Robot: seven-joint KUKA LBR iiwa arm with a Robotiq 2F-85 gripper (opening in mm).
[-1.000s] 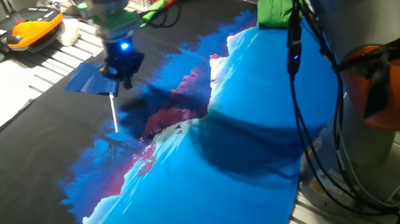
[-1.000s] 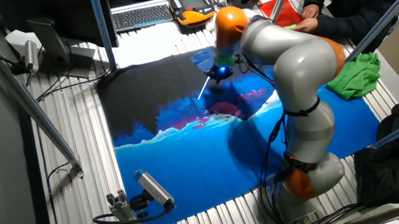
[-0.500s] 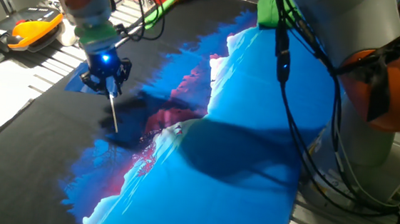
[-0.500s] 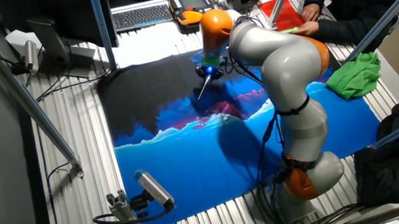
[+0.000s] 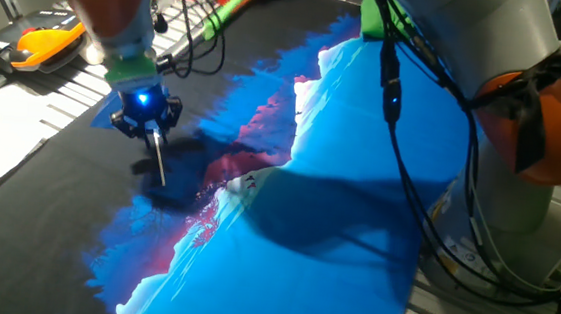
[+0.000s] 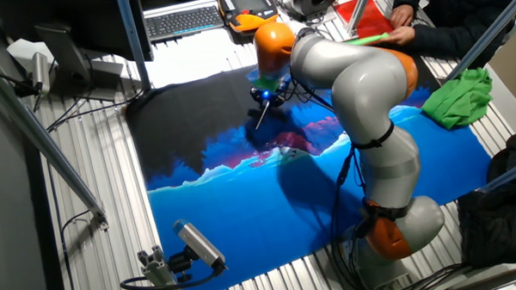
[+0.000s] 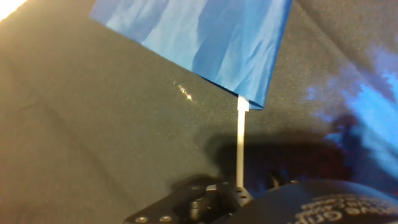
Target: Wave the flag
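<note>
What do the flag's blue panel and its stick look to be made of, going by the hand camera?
The flag panel looks like thin woven cloth with a slight sheen: soft folds, a crisp hemmed edge. Its stick, lying on the tablecloth, is thin, straight, matte white, probably plastic, though painted wood can't be ruled out.

Flag: small blue rectangular cloth on a thin white stick. The stick lies flat on the tablecloth; in the hand view the cloth spreads flat beyond the stick.
</note>
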